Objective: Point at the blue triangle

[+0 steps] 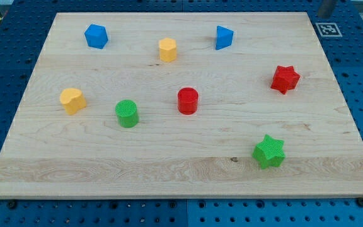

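Note:
The blue triangle (pixel 224 37) stands near the view's top, right of centre, on the wooden board (pixel 181 176). My tip does not show on the board. Only a grey stub (pixel 326 7) sits at the view's top right edge, beyond the board's corner and far to the right of the blue triangle.
A blue cube-like block (pixel 96 36) sits top left. A yellow hexagon (pixel 167 49) is left of the triangle. A red star (pixel 285 79), red cylinder (pixel 188 100), green cylinder (pixel 126 113), yellow heart-like block (pixel 72 100) and green star (pixel 269 152) lie lower. A marker tag (pixel 327 29) is off the board's top right corner.

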`<state>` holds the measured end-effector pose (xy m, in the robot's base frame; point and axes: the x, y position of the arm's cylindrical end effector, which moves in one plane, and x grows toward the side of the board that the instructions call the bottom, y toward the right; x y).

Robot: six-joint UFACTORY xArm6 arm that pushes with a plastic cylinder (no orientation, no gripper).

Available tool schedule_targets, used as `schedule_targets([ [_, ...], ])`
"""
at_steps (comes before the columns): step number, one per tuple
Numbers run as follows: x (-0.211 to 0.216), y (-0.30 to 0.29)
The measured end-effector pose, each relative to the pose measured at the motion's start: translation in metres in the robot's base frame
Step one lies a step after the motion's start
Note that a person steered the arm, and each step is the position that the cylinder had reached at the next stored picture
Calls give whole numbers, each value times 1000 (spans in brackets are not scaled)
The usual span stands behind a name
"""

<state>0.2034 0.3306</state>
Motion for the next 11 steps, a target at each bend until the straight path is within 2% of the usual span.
schedule_targets([
  [3,0,-91],
  [8,1,-208],
  [11,32,-247],
])
